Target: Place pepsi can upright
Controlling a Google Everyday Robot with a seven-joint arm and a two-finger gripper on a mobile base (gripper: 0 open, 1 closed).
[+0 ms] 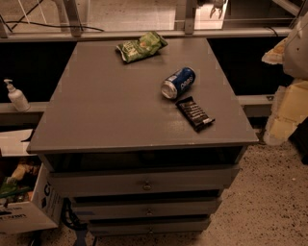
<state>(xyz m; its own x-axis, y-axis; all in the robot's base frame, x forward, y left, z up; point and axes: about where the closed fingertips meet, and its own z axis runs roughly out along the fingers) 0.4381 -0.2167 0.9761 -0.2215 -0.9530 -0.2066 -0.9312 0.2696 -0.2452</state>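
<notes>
The pepsi can (178, 82), dark blue with a silver end and white lettering, lies on its side on the grey cabinet top (106, 110), right of the middle. Its silver end faces the front left. My gripper (216, 6) shows only partly at the right edge of the camera view, well to the right of and above the can, apart from it. Part of my cream-coloured arm (288, 101) shows at the right edge.
A flat black snack bar wrapper (195, 113) lies just in front of the can. A green crinkly snack bag (141, 46) lies at the back. A pump bottle (17, 96) stands on a ledge at left. A cardboard box (24, 202) sits on the floor at lower left.
</notes>
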